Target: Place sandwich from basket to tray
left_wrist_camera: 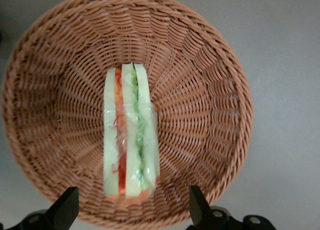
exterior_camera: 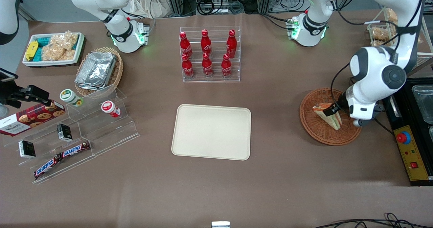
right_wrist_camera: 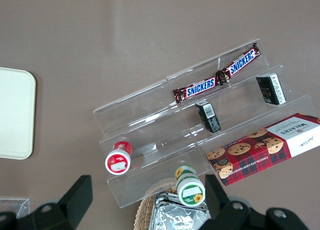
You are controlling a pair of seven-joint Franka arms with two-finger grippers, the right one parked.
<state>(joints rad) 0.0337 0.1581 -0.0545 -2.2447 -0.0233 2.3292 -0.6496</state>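
Observation:
The sandwich, a wrapped wedge of pale bread with red, orange and green filling, lies in the reddish-brown wicker basket toward the working arm's end of the table. It also shows in the left wrist view, lying in the basket. My left gripper hangs just above the basket over the sandwich. It is open, with one black finger on each side of the sandwich's end and a gap on both sides. The cream-beige tray lies bare at the table's middle.
A clear rack of red cola bottles stands farther from the front camera than the tray. A control box with a red button lies beside the basket at the table's edge. A stepped acrylic shelf with snacks stands toward the parked arm's end.

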